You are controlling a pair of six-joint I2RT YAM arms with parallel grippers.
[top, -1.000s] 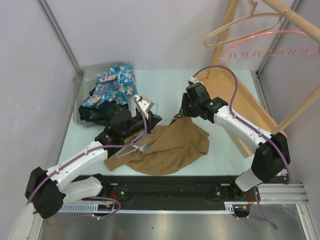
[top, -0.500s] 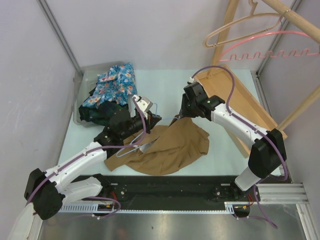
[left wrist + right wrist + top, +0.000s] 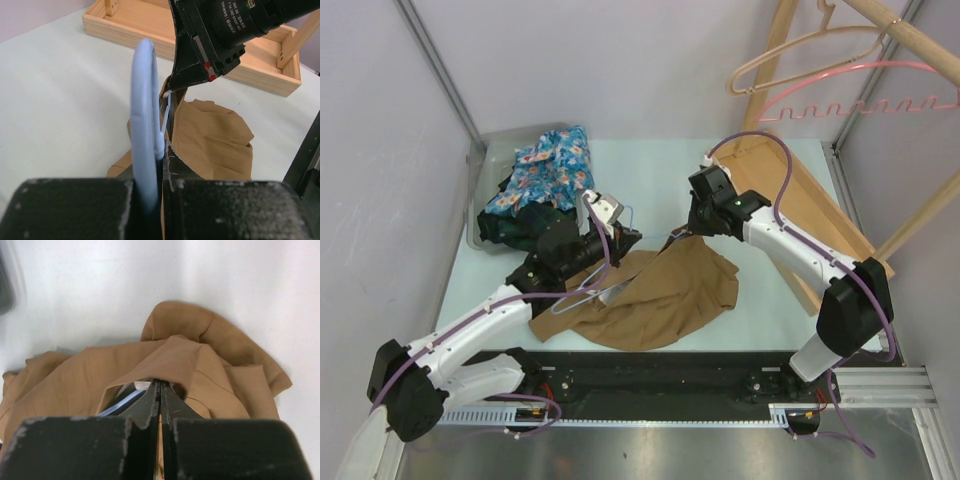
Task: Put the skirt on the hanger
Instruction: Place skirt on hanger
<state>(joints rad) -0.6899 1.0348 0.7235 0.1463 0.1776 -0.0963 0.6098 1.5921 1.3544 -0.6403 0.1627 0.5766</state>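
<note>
The brown skirt (image 3: 665, 295) lies crumpled on the table (image 3: 660, 165), in front of both arms. Its near hem runs just beside the black rail (image 3: 650, 372) at the table's front edge. Its far edge is drawn up into a peak.

The right jaws are closed tight on that peak, pinching the cloth's edge. In the right wrist view the fabric folds up to the jaw tips, with a pale bar of the hanger showing under the fold. The right arm (image 3: 790, 250) reaches to the skirt from its right side.

The left jaws are closed on the light blue hanger (image 3: 144, 115), gripping it at the base of its hook. The hook stands upright just left of the skirt's peak, and the hanger's lower part slopes down over the skirt's left edge. The left arm (image 3: 485, 322) comes in from the skirt's near left. Both sets of jaws are near each other at the peak, but they do not touch.

Beyond the skirt the table is bare to the back wall. A strip of bare table separates the skirt's right edge from the wooden tray (image 3: 805, 205). The grey bin (image 3: 477, 190) of clothes, with a floral cloth (image 3: 550, 165) on top, sits beyond the skirt's left side, close behind the left arm's wrist. High above the skirt's far right, a pink hanger (image 3: 880, 100) and a beige hanger (image 3: 800, 50) hang on a wooden rail (image 3: 910, 30).
</note>
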